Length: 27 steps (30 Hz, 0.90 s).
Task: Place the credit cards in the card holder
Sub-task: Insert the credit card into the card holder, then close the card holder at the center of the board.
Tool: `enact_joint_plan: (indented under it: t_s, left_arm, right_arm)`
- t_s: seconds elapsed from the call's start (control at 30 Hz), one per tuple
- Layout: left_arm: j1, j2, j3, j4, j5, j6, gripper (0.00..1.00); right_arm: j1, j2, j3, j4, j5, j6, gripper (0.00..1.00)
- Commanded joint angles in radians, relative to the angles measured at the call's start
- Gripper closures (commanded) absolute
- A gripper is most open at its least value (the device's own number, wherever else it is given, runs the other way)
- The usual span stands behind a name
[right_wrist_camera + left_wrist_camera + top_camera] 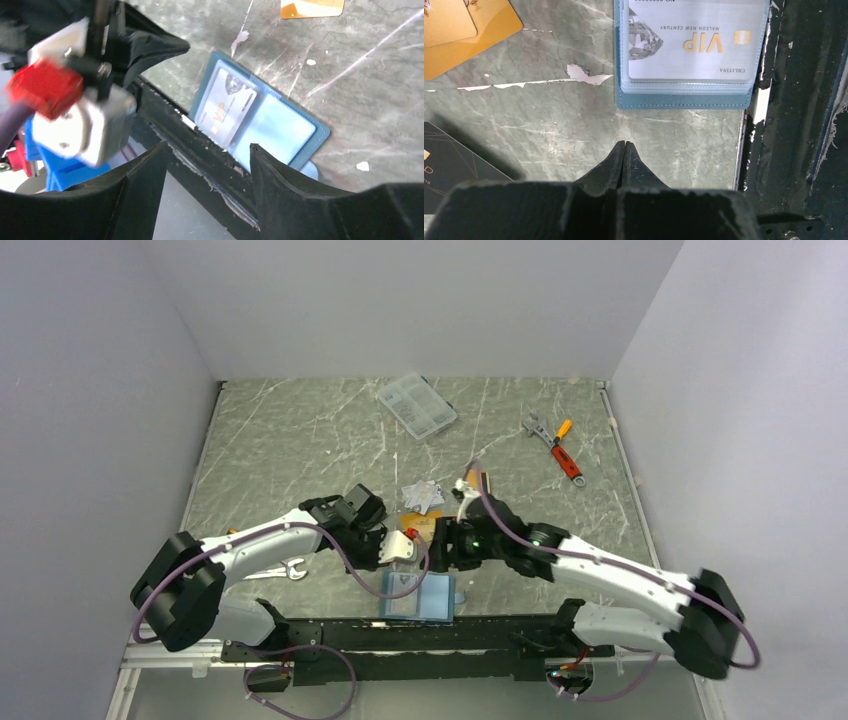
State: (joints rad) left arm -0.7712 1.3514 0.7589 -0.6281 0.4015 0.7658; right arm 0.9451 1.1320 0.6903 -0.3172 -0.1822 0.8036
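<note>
The card holder [435,598] lies open at the middle of the near edge of the table [290,450] and touches the black rail [340,627], so a low approach from the near side is blocked. Just above it the left gripper [624,150], with its fingers pressed together, and the right gripper [207,155], with jaws apart and empty, crowd each other. A strip of bare surface lies between the left fingertips and the holder. Loose credit cards [422,498] occupy the centre. The far left corner is free. A clear box [416,405] sits near the far edge, and tools [555,445] lie toward the far right corner.
</note>
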Motion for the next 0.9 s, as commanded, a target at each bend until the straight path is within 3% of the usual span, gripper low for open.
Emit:
enact_joint_plan:
  t_s: [0.0,0.27,0.6,0.87]
  left_arm:
    - [0.008,-0.023,0.033,-0.050,0.071,0.013,1.00]
    - [-0.062,0.061,0.066,-0.008,0.052,0.014,1.00]
    - [-0.094,0.135,0.072,0.004,0.041,0.028,1.00]
    - [-0.134,0.146,0.029,0.024,0.053,0.007,1.00]
  right_arm:
    - [-0.001,-0.200,-0.123,-0.126,0.036,0.096,0.35]
    - [-0.012,-0.435,-0.411,0.015,-0.112,0.279,0.34]
    - [-0.011,-0.330,-0.551,0.296,-0.226,0.363,0.34]
    - [-0.010,-0.319,-0.584,0.415,-0.169,0.391,0.37]
